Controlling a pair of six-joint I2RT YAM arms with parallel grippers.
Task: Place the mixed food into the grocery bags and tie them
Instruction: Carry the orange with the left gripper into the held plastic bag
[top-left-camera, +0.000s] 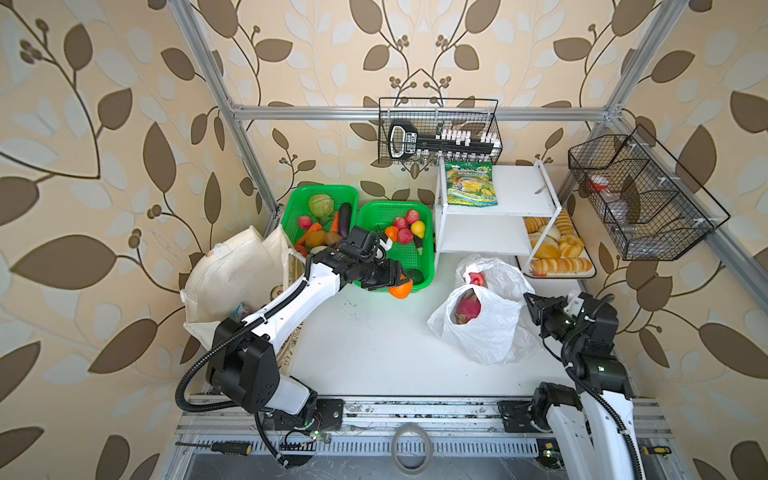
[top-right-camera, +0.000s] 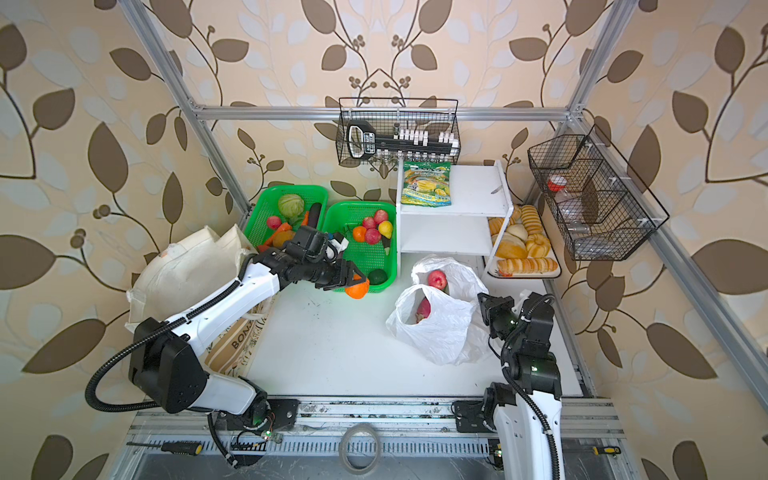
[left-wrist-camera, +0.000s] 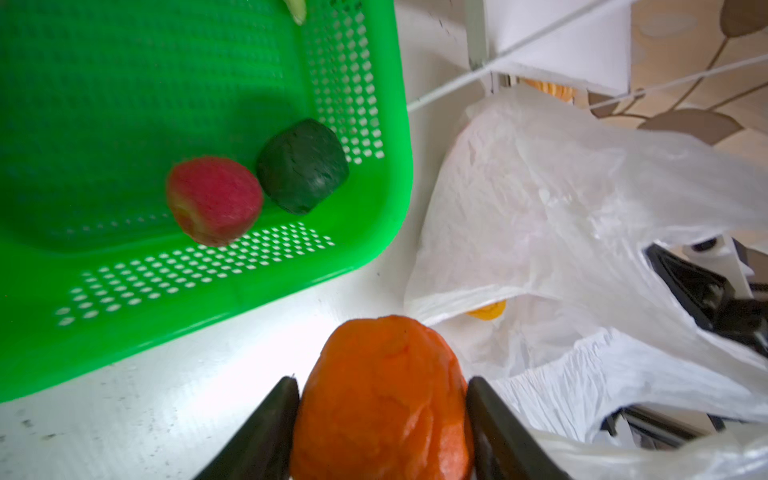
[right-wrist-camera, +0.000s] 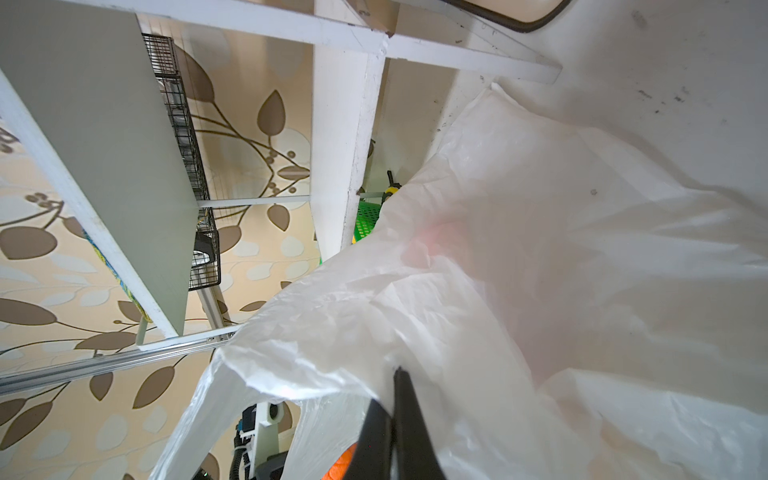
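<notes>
Orange toy fruit (top-left-camera: 401, 290) clamped in my left end effector (left-wrist-camera: 383, 386), plastic bag (top-left-camera: 486, 336) rim pinched tight in my right end effector (right-wrist-camera: 397, 374)
Fruit's held over the bench (top-left-camera: 374, 353), just off the green basket's (top-left-camera: 424, 272) corner. The bag sits between my two end effectors, with the dragon fruit (top-left-camera: 468, 308) and red apple (top-left-camera: 476, 278) in it.

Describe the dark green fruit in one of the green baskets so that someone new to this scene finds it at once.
Start at the white shelf at the back; the green basket right beside it is the one. In its front corner, closest to the plastic bag, lies the dark green fruit, the only dark, rough-skinned piece among red, orange and yellow ones.
</notes>
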